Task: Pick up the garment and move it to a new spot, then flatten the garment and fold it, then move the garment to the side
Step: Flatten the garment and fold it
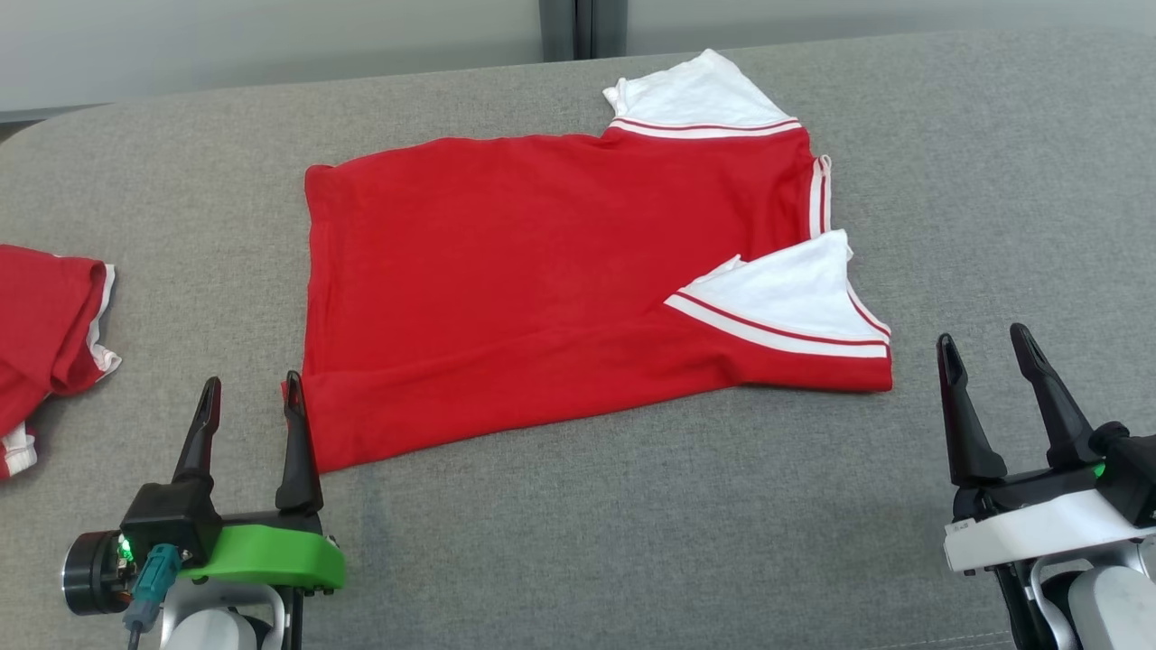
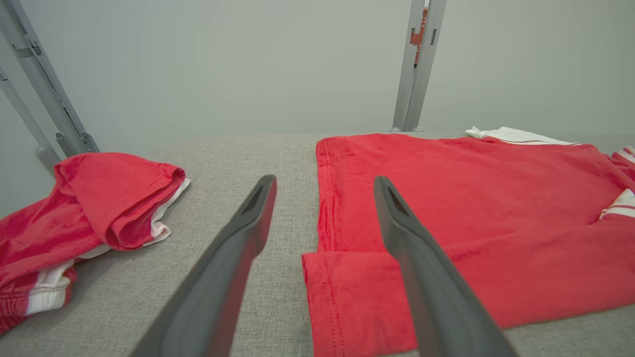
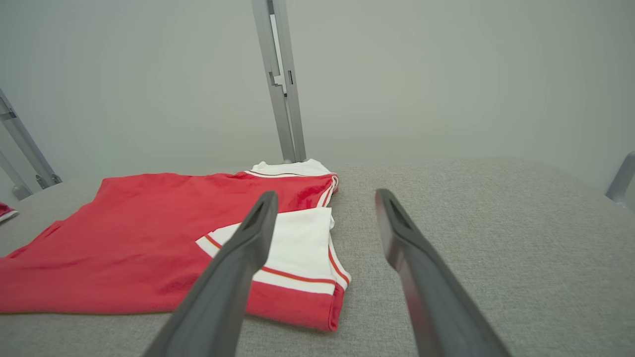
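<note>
Both pincers sit nearest in the head view. Left gripper (image 1: 251,381), lower left: fingers apart, empty, inner finger at the near-left corner of the garment (image 1: 542,271). Right gripper (image 1: 983,336), lower right: fingers apart, empty, just off the near-right edge.

The garment is a red tee with white sleeves and red-and-white bands. It lies mid-surface on the grey padded table (image 1: 632,542), its near sleeve laid over the body. A second garment (image 1: 45,316) is bunched far left, well apart.

Left wrist view: the hem corner (image 2: 347,297) is turned over on itself beside the right finger. Thin soft knit, likely light and limp; it should sag and slide open if only one layer is pinched.

Right wrist view: the white sleeve (image 3: 297,248) lies over a doubled red edge. Best holds are probably the two near corners, taking every layer.
</note>
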You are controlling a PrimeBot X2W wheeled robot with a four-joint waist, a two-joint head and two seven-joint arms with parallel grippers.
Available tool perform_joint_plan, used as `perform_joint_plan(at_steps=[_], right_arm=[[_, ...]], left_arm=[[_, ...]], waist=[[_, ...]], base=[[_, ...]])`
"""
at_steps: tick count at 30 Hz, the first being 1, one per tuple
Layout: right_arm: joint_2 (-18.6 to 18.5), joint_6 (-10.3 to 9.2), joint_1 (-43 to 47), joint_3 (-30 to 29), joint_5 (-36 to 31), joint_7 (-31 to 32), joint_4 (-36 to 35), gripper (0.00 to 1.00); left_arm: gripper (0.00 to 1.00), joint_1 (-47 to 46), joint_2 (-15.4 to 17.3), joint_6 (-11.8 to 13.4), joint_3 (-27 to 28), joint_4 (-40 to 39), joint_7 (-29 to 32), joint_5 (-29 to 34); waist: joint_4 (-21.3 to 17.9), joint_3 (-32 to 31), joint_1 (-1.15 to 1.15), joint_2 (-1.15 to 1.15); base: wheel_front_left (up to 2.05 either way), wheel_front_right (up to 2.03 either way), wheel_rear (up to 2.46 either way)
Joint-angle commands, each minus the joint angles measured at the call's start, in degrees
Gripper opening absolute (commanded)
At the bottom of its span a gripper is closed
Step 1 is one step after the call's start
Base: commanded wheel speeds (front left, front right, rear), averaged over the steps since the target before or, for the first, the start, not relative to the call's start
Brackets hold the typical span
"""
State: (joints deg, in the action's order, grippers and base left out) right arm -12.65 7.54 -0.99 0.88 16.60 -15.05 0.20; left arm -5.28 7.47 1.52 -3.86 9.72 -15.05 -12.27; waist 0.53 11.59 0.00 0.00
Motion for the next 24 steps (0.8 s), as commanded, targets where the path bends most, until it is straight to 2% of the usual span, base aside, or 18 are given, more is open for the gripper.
perform_joint_plan(at_steps=[1,5,8,10,21,22,23,24], right_arm=[[0.12,-0.10,0.81,0.08,0.05,-0.08,-0.20,1.00],[0.12,-0.10,0.89,-0.05,0.36,0.28,0.03,1.00],[-0.99,-0.10,-1.35,0.61,1.88,0.78,5.15,1.00],[-1.94,-0.10,-4.46,2.38,3.16,0.91,11.31,1.00],[-3.49,-0.11,-16.77,10.94,8.21,1.01,29.47,1.00],[-3.47,-0.11,-17.58,11.85,9.01,1.57,30.91,1.00],[-3.48,-0.11,-18.09,12.44,9.71,2.11,32.08,0.42],[-3.57,-0.11,-18.67,12.89,10.34,2.10,33.05,0.13]], left_arm=[[1.00,0.79,0.12,-0.09,-0.09,0.11,-0.15,0.45],[1.00,0.94,0.27,-0.41,-0.45,0.59,-0.16,0.26],[1.00,-0.73,0.00,-1.89,-1.30,4.51,2.85,-1.76],[1.00,-2.57,-0.53,-3.61,-1.46,10.18,5.80,-4.52],[0.98,-9.59,-1.14,-7.48,-2.42,23.35,9.96,-10.38],[0.46,-9.89,-1.24,-7.92,-2.89,24.15,10.77,-11.01],[0.00,-10.00,-1.20,-8.10,-3.27,24.53,11.14,-11.38],[0.00,-10.15,-1.17,-8.34,-3.58,24.81,11.35,-12.00]], waist=[[-0.16,-0.40,0.00,0.00],[-0.12,-0.65,0.00,0.00],[0.37,0.75,0.00,0.00],[1.19,2.99,0.00,0.00],[2.67,6.58,0.00,0.00],[2.65,6.60,0.00,0.00],[2.62,6.59,0.00,0.00],[2.58,6.62,0.00,0.00]], base=[[0.00,0.00,0.00],[0.00,0.00,0.00],[0.00,0.00,0.00],[0.00,0.00,0.00],[0.00,0.00,0.00],[0.00,0.00,0.00],[0.00,0.00,0.00],[0.00,0.00,0.00]])
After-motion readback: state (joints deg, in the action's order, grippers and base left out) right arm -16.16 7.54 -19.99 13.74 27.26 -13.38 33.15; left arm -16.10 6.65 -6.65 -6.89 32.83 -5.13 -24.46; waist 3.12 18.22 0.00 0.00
